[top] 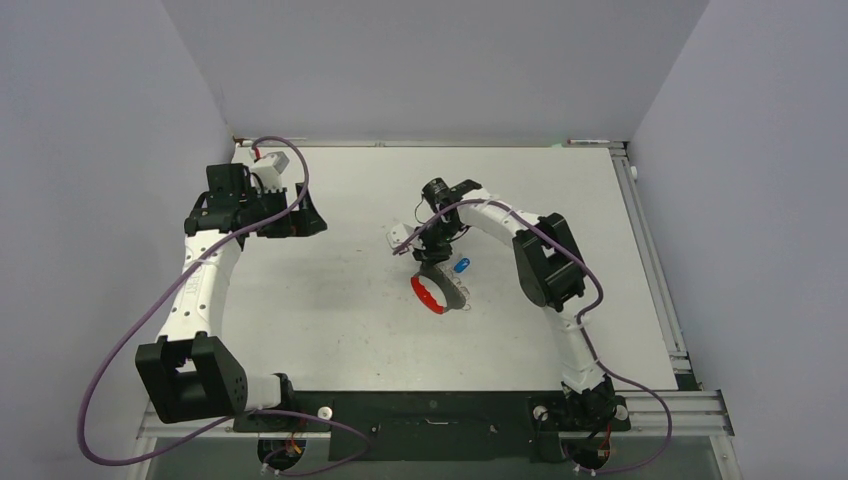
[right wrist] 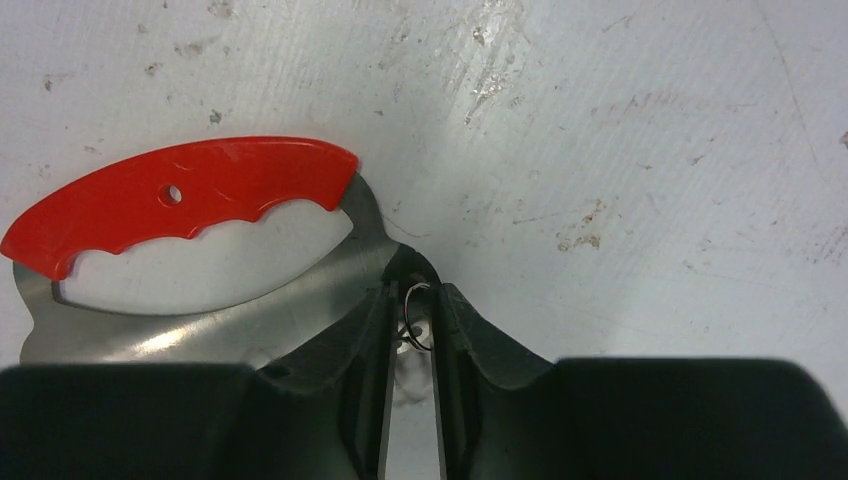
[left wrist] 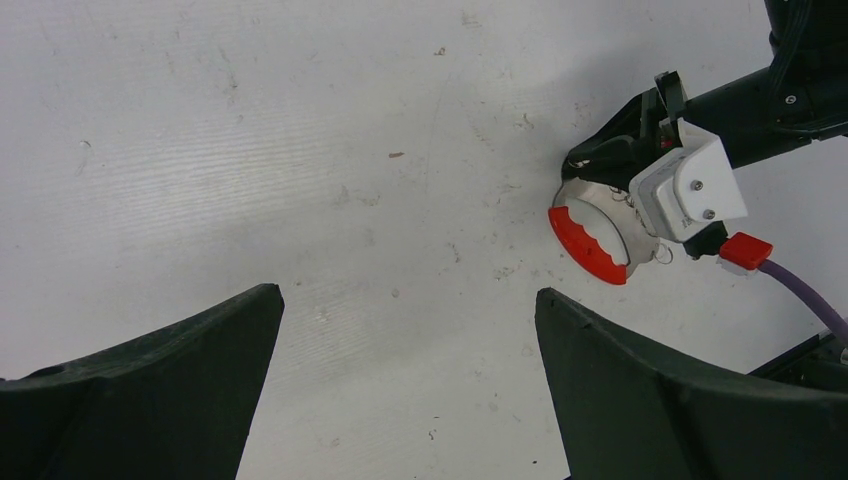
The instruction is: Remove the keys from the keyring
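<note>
The keyring (top: 431,293) lies mid-table: a red arc-shaped band (right wrist: 180,198) on a silver crescent plate (right wrist: 250,325), also in the left wrist view (left wrist: 588,243). My right gripper (top: 442,271) is down on the plate's far edge. Its jaws (right wrist: 411,312) are nearly together around a small wire loop (right wrist: 420,322), with a bit of silver metal between them. A blue-headed key (top: 461,265) lies right beside that gripper. My left gripper (top: 308,217) hovers open and empty far to the left of the keyring, its fingers (left wrist: 180,380) wide apart over bare table.
The right wrist's white camera block (left wrist: 688,190) and red cable plug (left wrist: 745,250) sit just above the keyring. A purple cable (top: 590,285) loops along the right arm. Grey walls close the table at the left, back and right.
</note>
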Available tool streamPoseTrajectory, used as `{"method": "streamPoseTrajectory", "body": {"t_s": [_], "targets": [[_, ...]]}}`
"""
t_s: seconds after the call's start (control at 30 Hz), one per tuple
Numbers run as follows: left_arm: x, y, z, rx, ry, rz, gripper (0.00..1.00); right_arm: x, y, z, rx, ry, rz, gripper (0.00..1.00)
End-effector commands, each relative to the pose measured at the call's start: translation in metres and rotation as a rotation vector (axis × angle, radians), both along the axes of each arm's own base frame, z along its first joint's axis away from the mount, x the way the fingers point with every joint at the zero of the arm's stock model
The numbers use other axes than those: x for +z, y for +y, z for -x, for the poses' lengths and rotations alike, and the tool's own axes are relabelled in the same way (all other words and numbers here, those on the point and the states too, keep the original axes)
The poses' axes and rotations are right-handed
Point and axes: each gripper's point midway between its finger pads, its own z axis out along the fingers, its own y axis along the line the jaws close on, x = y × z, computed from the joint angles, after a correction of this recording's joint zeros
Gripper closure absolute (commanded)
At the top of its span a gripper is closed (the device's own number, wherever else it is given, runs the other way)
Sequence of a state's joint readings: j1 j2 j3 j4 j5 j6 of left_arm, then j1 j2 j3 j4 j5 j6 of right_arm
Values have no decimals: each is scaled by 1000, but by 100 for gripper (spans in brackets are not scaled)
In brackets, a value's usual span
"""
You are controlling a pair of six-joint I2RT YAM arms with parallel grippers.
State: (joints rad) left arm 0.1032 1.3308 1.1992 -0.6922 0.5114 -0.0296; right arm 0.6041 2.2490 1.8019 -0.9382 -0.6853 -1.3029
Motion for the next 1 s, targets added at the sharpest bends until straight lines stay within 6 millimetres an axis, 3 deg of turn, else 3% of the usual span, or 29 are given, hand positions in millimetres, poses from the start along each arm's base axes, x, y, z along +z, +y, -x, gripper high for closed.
{"method": "streamPoseTrajectory", "body": {"t_s": [0.0, 0.03, 0.13, 0.6, 0.97], "targets": [[12, 0, -5, -8, -46, 15, 4, 1, 5, -3, 38, -18, -5, 88], [12, 0, -5, -6, -45, 16, 4, 4, 6, -5, 27, -23, -10, 94], [12, 1, -7, 7, -46, 20, 4, 22, 13, -9, -13, -40, -52, 95], [11, -21, -11, -41, -105, 150, 4, 158, 40, -22, -237, -243, -447, 95], [49, -37, -17, -160, -319, 202, 4, 267, 49, -28, -330, -380, -743, 95]]}}
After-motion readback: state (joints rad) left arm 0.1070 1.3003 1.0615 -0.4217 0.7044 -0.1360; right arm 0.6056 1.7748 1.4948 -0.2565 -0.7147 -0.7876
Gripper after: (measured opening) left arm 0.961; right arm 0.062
